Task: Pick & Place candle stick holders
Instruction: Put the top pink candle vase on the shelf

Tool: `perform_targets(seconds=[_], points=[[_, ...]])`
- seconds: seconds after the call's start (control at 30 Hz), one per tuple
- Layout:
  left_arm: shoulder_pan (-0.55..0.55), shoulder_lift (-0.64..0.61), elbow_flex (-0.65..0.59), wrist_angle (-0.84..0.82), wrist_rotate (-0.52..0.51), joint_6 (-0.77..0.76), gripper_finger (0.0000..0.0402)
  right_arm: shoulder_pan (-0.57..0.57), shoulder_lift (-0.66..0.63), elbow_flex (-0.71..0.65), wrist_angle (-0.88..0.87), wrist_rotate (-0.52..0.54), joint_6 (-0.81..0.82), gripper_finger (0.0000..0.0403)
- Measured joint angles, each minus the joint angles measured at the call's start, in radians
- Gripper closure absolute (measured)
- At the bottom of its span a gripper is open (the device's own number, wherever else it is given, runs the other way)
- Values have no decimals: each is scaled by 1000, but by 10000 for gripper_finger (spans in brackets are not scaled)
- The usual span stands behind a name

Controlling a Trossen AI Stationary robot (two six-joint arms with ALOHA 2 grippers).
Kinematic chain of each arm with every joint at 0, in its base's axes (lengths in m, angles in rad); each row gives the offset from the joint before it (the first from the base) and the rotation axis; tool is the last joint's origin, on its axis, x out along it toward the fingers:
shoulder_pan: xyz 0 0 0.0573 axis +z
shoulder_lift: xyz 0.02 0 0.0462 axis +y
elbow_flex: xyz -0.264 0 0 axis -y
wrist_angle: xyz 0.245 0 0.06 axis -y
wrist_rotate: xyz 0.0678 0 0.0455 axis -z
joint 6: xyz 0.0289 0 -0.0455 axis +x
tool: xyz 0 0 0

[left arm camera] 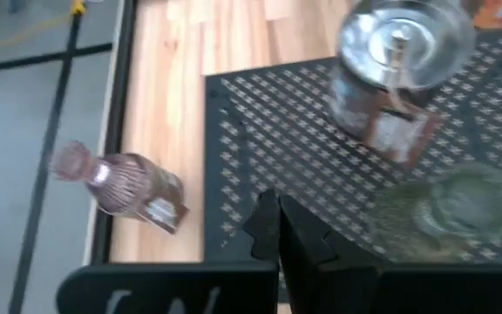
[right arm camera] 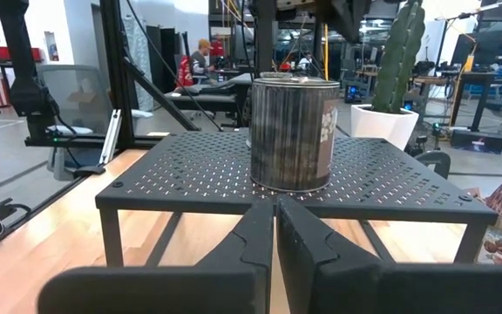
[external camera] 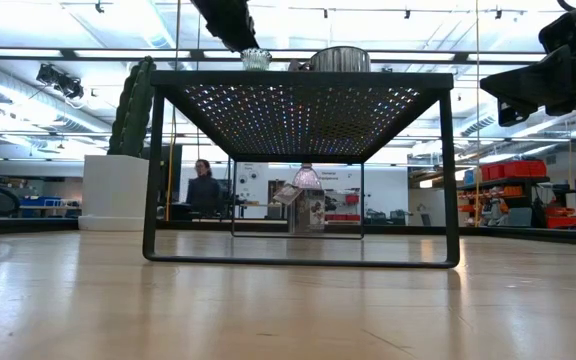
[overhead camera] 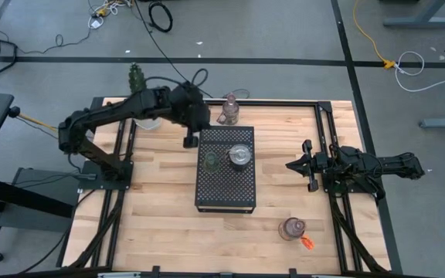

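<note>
Scanning from nine o'clock across to three o'clock, we note:

Left gripper (overhead camera: 190, 141): hovering at the rack's eleven o'clock corner, jaws pressed closed, holding nothing.
Perforated black rack (overhead camera: 225, 193): table centre.
Green holder (overhead camera: 211, 161): on the rack, nine o'clock side.
Silvery holder (overhead camera: 240, 156): on the rack, just beside the green one toward three o'clock.
Pink holder (overhead camera: 229, 110): at twelve o'clock, on the table's edge beyond the rack.
Second pink holder (overhead camera: 292, 228): at five o'clock, on the wood.
Right gripper (overhead camera: 294, 165): at three o'clock, well apart from the rack, jaws closed and empty.
</note>
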Motion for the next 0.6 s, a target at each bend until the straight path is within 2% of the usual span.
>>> perform_targets(seconds=[0.23, 0.37, 0.6], points=[[81, 2, 0, 30, 57, 9, 401, 0, 0, 0, 0, 0, 0, 380], [125, 2, 0, 48, 57, 4, 401, 0, 0, 0, -1, 0, 0, 380], [201, 2, 0, 135, 44, -103, 401, 0, 0, 0, -1, 0, 0, 380]])
